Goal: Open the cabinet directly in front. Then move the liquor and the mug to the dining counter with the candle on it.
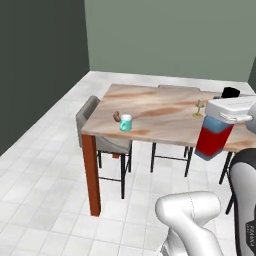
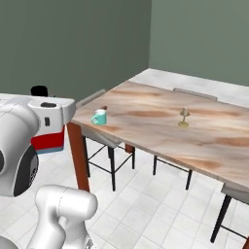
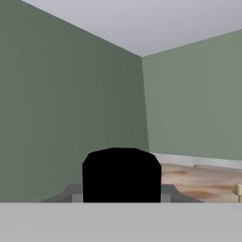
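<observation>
1. At the far left of the left base view a grey chair (image 1: 90, 116) is tucked against the short end of the dining counter (image 1: 165, 112), beside the counter's reddish-brown leg (image 1: 92, 175).
2. Near that end of the marble-patterned top stands the teal mug (image 1: 125, 123), upright, with a small brown lumpy item (image 1: 116, 116) just beside it on its left.
3. Further right on the same top stands the candle (image 1: 200, 108) in its olive-gold holder, well apart from the mug; a second grey chair (image 1: 178, 88) shows behind the counter's far edge.
4. At the right of that view the liquor (image 1: 214, 137) hangs in the air, clear of the counter top, blue above and red below, tilted slightly, in front of the counter's near edge.
5. The gripper (image 1: 230, 106) holds the bottle from the side, its white hand covering the neck; the fingers are hidden by the hand, but the bottle hangs from it, so they are clamped on the liquor.
6. In the right base view the bottle shows at the far left, beside the counter's corner, while the mug stands near that corner and the candle nearer the middle of the top.
7. In the hand view the bottle's black cap (image 3: 122, 175) rises between the finger tips, with the counter beyond at the right.
</observation>
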